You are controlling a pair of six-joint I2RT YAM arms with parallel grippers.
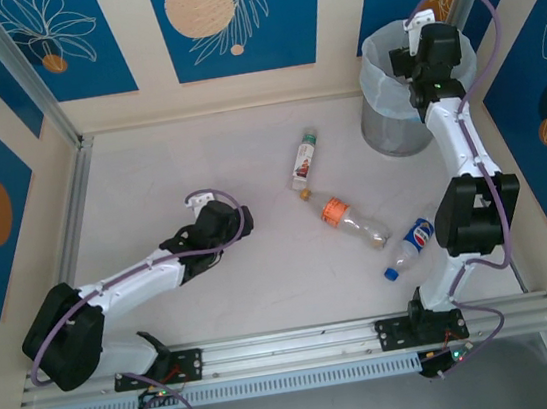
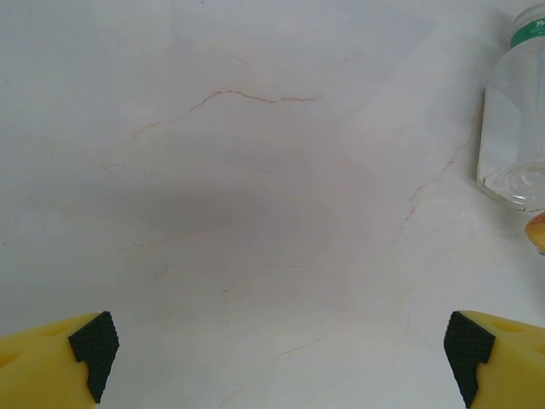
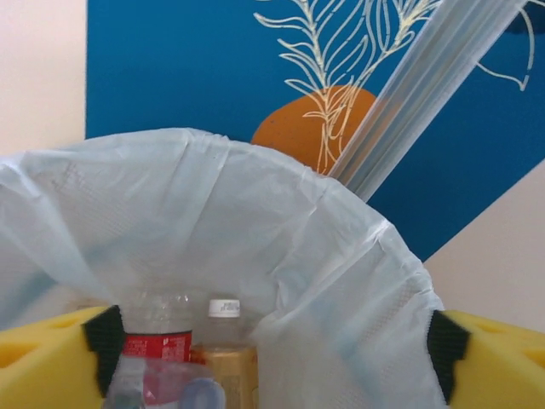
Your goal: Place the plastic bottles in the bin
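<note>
Three plastic bottles lie on the table: one with a white-and-red label and green cap [image 1: 304, 160], one with an orange label [image 1: 351, 219], and one with a blue label and blue cap [image 1: 410, 244]. The bin [image 1: 392, 131] stands at the far right, lined with its pale-blue bag [image 3: 255, 230]. My right gripper [image 1: 414, 57] [image 3: 272, 354] hangs open over the bin's mouth with nothing in it. Inside the bin stand a red-labelled bottle [image 3: 157, 341] and a gold-labelled bottle with a white cap [image 3: 226, 358]. My left gripper [image 1: 221, 221] [image 2: 281, 362] is open, low over bare table. The green-capped bottle [image 2: 515, 119] shows at the left wrist view's right edge.
Blue-and-cream patterned walls close in the table on three sides. An aluminium rail [image 1: 72, 206] runs along the left side, another [image 1: 292, 343] along the near edge. Open tabletop [image 1: 196, 154] lies between the left gripper and the back wall.
</note>
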